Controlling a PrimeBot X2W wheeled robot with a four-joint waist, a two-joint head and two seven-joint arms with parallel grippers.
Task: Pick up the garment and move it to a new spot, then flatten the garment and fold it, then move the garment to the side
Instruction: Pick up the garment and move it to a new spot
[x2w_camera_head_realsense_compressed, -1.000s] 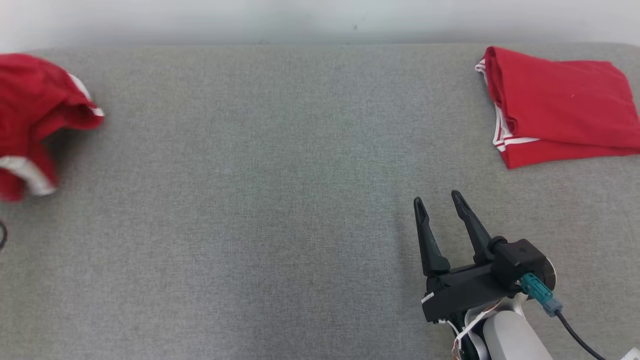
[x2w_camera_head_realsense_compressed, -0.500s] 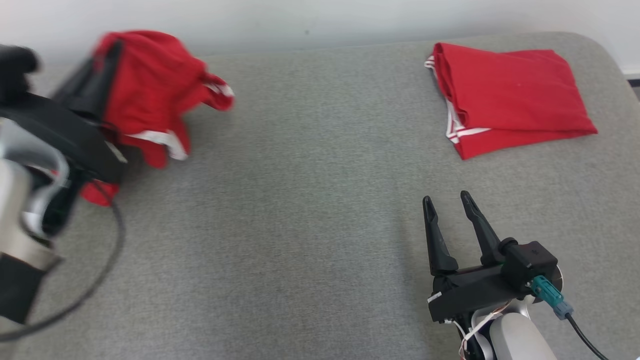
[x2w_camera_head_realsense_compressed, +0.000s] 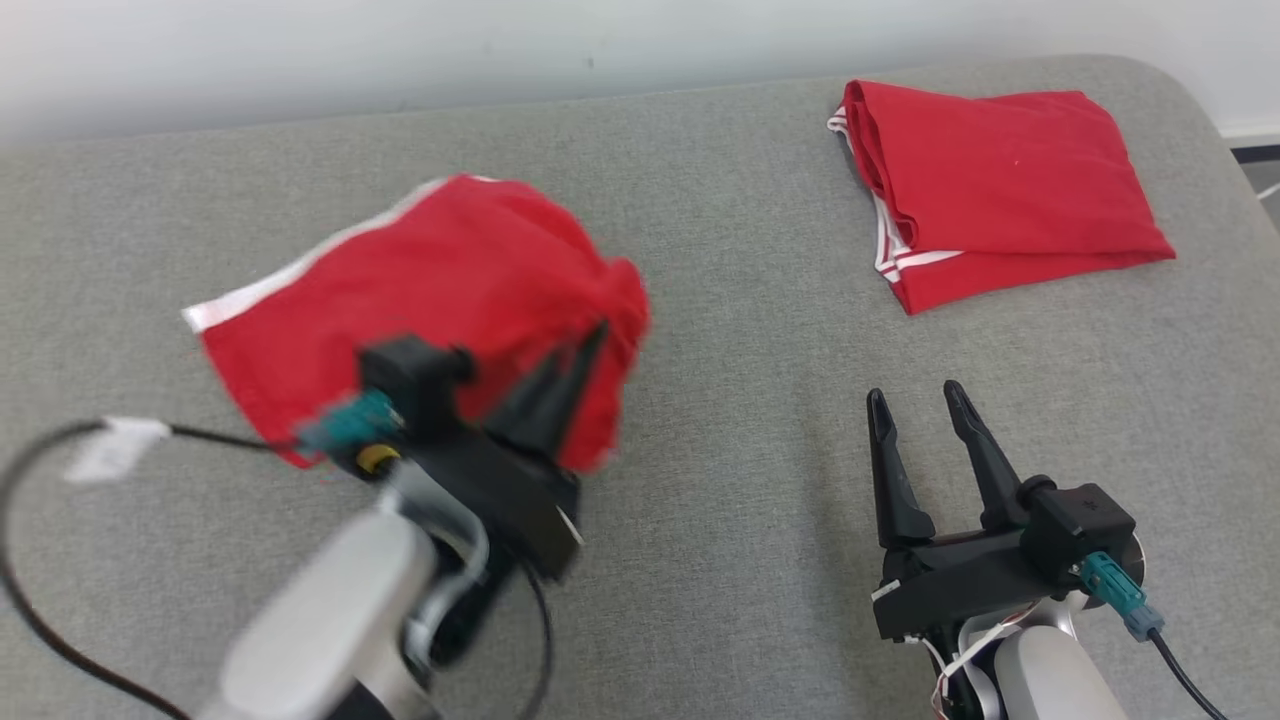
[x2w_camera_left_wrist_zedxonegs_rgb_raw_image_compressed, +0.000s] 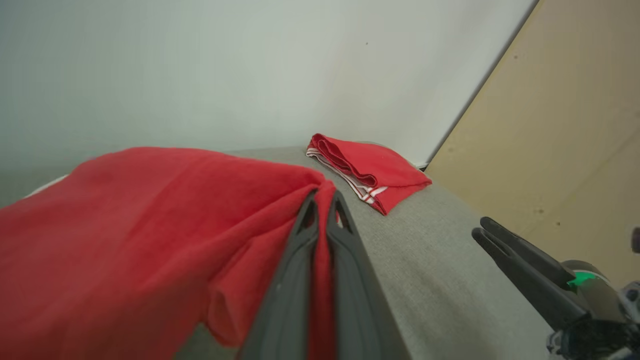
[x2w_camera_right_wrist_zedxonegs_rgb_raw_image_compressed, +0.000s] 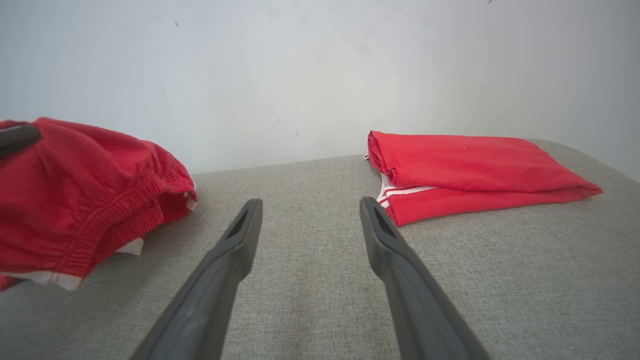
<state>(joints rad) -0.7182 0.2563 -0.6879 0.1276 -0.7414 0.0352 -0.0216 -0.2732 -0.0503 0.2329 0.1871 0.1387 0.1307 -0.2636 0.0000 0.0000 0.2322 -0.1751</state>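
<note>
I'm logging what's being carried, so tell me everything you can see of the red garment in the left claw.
The held garment is soft red cloth with white trim along an edge and a gathered elastic band. It is crumpled, not flattened, bunched over the grey padded surface, left of centre in the head view. The left claw, shut, pinches a fold of it.

Folded red garment (x2w_camera_head_realsense_compressed: 1010, 180) w/ white stripe trim lies flat at approx 1 o'clock on the grey fabric tabletop (x2w_camera_head_realsense_compressed: 740, 440), near its rounded far corner (stripes show on its 9 o'clock edge). Plain white wall (x2w_camera_head_realsense_compressed: 300, 50) runs along 12 o'clock. In left wrist view, a tan surface (x2w_camera_left_wrist_zedxonegs_rgb_raw_image_compressed: 575, 125) at 3 o'clock, beyond the tabletop edge.
</note>
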